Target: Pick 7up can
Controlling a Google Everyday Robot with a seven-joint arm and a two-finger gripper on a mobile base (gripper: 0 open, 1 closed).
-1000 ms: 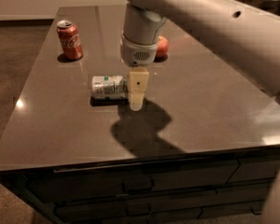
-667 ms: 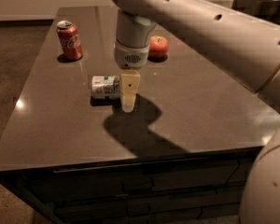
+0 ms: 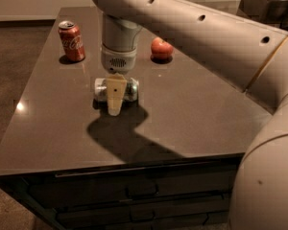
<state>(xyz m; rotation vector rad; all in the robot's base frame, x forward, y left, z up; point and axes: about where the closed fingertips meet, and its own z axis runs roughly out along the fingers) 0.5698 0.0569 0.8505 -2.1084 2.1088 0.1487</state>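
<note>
1 7up can (image 3: 131,89) on its side, directly behind gripper (image 3: 116,104)

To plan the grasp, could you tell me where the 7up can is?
The 7up can lies on its side on the table, mid-left in the camera view, behind the end effector, right of the Coca-Cola can.

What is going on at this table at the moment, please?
The robot's gripper is down at the 7up can, which lies on its side on the dark table, not lifted yet. The gripper covers the can's middle. A red can stands upright at the back left, and a red fruit sits farther back.
</note>
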